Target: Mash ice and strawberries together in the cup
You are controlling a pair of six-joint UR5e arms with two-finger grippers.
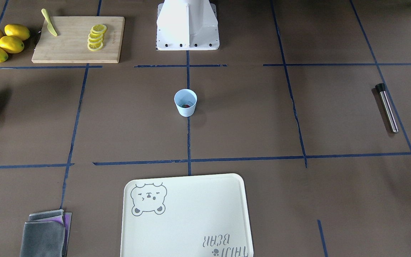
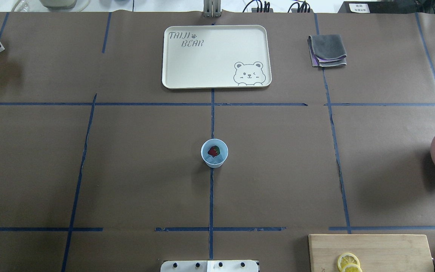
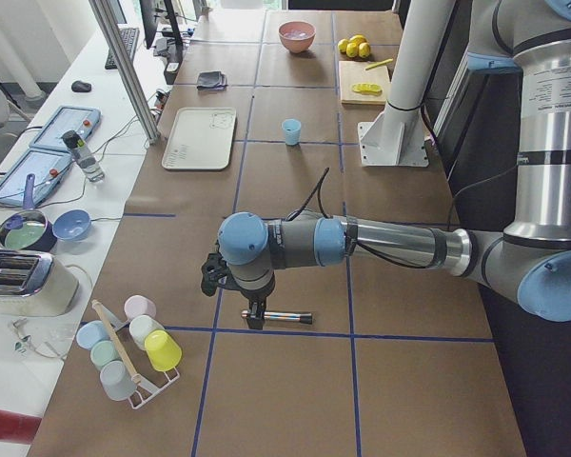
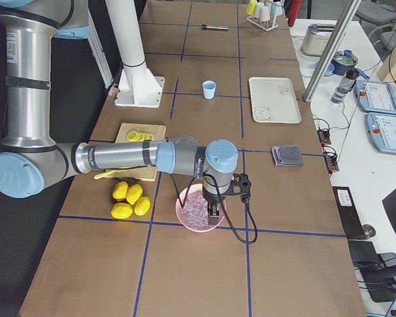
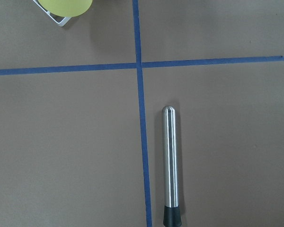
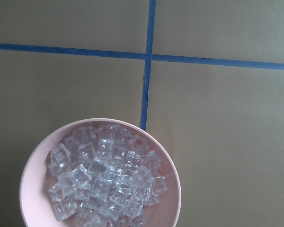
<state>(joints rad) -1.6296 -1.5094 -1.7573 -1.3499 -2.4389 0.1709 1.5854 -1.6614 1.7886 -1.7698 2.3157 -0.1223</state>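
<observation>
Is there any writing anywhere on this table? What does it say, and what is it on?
"TAIJI BEAR": on the cream tray, beside a bear drawing.
Mark on the cutting board: too small to read.
Lettering on the right arm: blurred.
White label beyond the table's far edge: unreadable.

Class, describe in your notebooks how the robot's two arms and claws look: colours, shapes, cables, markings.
The left arm and right arm are silver tubes joined by grey joints with rounded light-blue caps and small dark lettering. The left claw and right claw are black, each trailing a looping black cable.
</observation>
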